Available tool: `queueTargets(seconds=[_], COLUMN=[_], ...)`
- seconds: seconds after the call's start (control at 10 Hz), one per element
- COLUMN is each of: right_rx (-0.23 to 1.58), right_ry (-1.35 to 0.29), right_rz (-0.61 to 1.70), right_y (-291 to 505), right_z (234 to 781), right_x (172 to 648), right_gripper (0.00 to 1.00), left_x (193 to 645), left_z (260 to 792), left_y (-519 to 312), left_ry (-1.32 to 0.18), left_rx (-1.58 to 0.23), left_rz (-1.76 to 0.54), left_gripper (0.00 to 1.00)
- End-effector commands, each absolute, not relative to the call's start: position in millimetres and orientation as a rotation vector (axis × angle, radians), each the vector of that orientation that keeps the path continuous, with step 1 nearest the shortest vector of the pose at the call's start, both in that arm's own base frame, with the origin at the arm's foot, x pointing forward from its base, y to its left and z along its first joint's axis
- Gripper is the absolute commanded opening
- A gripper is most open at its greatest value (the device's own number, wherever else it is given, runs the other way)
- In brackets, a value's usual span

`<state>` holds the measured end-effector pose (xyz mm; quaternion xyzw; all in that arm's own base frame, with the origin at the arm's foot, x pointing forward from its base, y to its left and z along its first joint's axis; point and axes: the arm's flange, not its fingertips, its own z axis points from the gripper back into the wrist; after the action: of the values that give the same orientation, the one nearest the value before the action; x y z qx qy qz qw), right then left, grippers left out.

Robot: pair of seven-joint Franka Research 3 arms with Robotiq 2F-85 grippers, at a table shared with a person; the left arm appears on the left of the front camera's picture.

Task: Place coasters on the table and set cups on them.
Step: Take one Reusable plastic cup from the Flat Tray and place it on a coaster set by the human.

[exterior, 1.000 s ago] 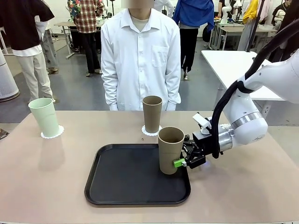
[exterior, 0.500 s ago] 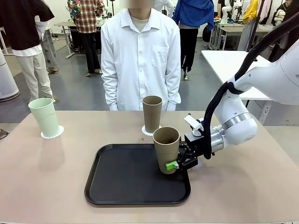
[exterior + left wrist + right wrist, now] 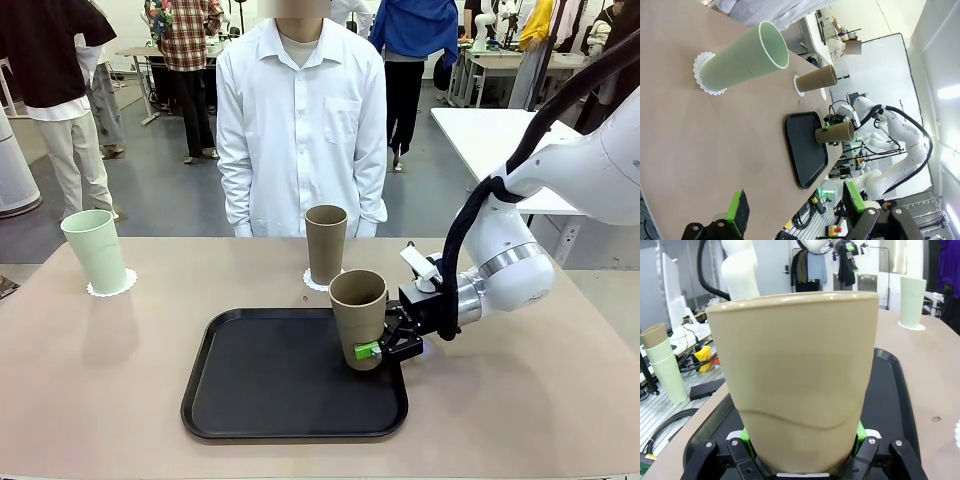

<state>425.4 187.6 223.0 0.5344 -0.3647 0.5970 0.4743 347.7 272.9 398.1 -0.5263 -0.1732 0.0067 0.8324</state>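
Tan cup [image 3: 800, 380]: base hidden between the right hand's [image 3: 802, 467] fingers, lower edge cut off by the right wrist picture
Right hand's far finger: hidden behind the cup in the front view
Doily [image 3: 322, 281] under the far tan cup: mostly covered, only its scalloped edge shows

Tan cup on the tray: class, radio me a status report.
Right gripper shut on tan cup, over tray. Left gripper open, idle. Nothing in the way.
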Motion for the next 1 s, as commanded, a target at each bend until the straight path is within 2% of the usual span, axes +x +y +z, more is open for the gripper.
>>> queueTargets(seconds=[0.0,0.2,0.6,0.9], right_rx=[1.286,1.272,1.193,1.152], right_ry=[-0.919,-0.999,-1.121,-1.15], right_rz=[1.298,1.19,1.179,1.164], right_y=[177.7,156.0,118.3,105.5], right_z=[251.0,311.5,412.6,441.1], right_x=[414.7,404.8,391.6,384.7], right_gripper=[0.21,0.21,0.21,0.21], left_x=[345.4,345.4,345.4,345.4], left_z=[400.0,400.0,400.0,400.0], left_y=[273.8,273.8,273.8,273.8], left_ry=[-0.369,-0.369,-0.369,-0.369], left_rx=[-1.125,-1.125,-1.125,-1.125], left_rz=[0.01,0.01,0.01,0.01], left_gripper=[1.0,1.0,1.0,1.0])
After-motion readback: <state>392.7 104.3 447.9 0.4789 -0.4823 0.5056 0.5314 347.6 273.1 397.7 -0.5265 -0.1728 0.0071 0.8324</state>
